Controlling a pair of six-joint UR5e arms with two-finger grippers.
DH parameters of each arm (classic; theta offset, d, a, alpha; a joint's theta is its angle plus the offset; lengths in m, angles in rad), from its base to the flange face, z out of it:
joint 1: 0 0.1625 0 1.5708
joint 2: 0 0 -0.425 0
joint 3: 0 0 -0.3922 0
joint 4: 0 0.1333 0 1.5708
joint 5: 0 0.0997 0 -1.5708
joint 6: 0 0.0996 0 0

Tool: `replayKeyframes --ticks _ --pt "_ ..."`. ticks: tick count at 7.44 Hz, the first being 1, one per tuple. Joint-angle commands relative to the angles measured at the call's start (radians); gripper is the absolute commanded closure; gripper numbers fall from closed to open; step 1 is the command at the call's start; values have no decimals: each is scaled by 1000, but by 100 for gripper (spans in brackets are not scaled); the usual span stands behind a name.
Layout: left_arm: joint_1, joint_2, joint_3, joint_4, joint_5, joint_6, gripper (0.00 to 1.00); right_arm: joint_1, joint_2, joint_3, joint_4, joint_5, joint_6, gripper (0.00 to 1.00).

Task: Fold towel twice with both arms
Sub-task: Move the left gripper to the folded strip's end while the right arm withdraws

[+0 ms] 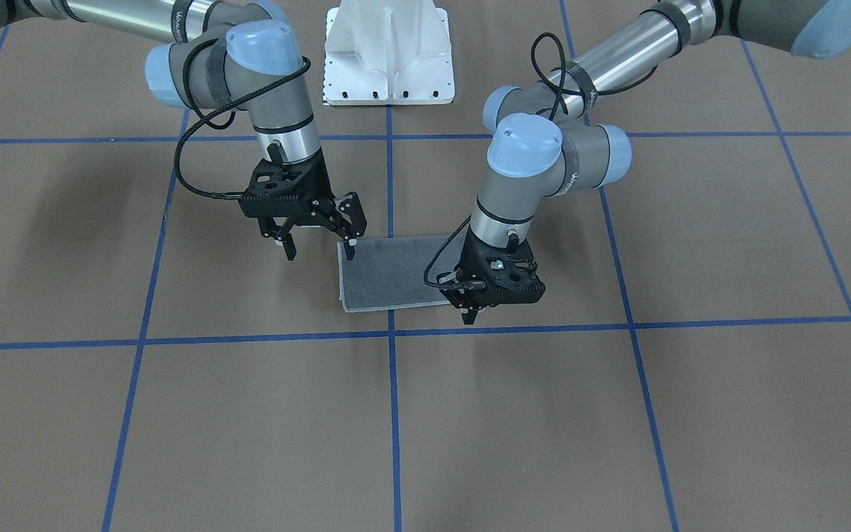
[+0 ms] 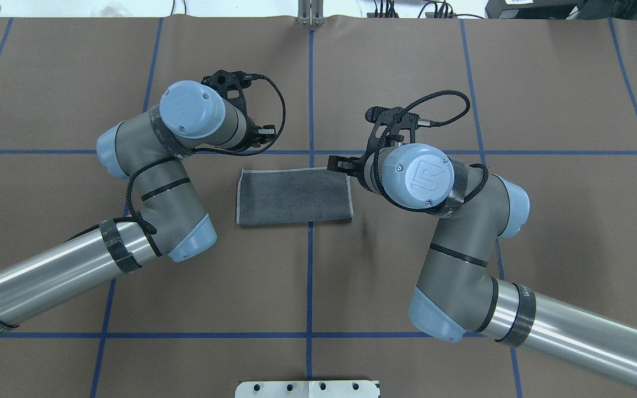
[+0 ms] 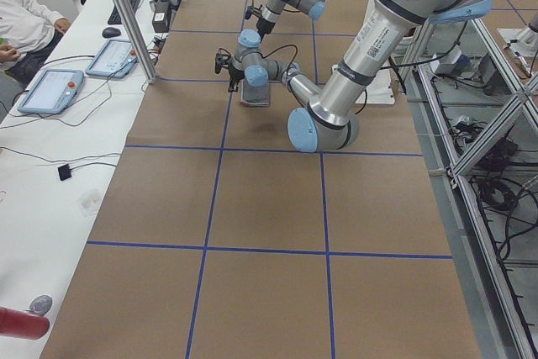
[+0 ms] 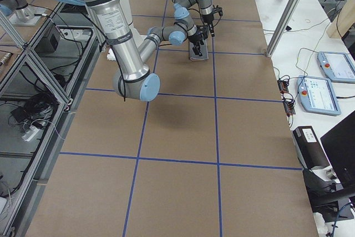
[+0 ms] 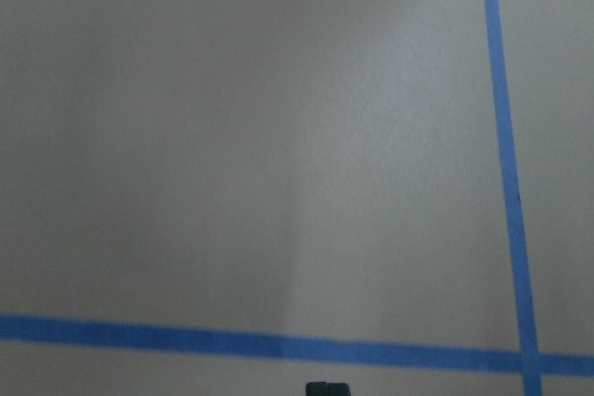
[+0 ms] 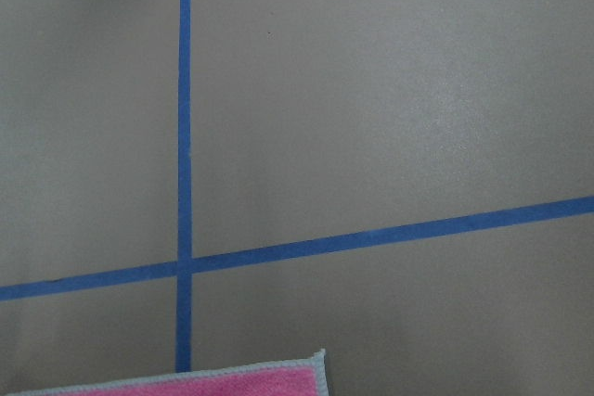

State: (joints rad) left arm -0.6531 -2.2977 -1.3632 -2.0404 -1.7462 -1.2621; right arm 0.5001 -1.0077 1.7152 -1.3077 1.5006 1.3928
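The towel (image 1: 396, 273) (image 2: 294, 196) lies flat as a folded rectangle, dark grey face up, with a light stitched edge. In the right wrist view a pink strip of towel (image 6: 186, 383) shows at the bottom edge. My right gripper (image 1: 320, 250) stands open at one short end: one finger (image 1: 350, 247) is over the towel's corner and the other is off the cloth. My left gripper (image 1: 470, 318) is shut with nothing in it, just past the towel's edge farthest from the robot at the opposite end. Only bare table shows in the left wrist view.
The white pedestal base (image 1: 388, 59) (image 2: 307, 388) stands behind the towel on the robot's side. Blue tape lines (image 1: 391, 332) cross the brown table. A side desk holds tablets (image 3: 50, 90), and a metal post (image 3: 126, 14) rises at the table's edge.
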Motion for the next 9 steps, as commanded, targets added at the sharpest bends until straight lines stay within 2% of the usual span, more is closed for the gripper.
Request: replayKeyframes --ticks 1,2,3,5,6,7,8,9 --pt "-20 4 -23 2 -112 13 89 1 -3 3 1 3 -9 1" --pt "-20 29 -63 5 -122 13 21 6 -6 6 1 4 -33 1" --pt "-16 85 -135 5 -121 12 0 21 -14 7 1 19 -57 1" --pt "12 267 -331 3 -119 -2 0 90 -58 27 1 122 -159 1" --pt "44 326 -377 -16 -98 -107 0 142 -84 29 1 179 -243 1" --pt "112 334 -379 -102 -3 -249 0 203 -116 29 1 243 -338 1" --pt "180 334 -375 -131 92 -342 0 254 -159 49 -1 285 -426 1" --pt "196 333 -379 -133 147 -453 0 308 -192 70 -1 347 -490 1"
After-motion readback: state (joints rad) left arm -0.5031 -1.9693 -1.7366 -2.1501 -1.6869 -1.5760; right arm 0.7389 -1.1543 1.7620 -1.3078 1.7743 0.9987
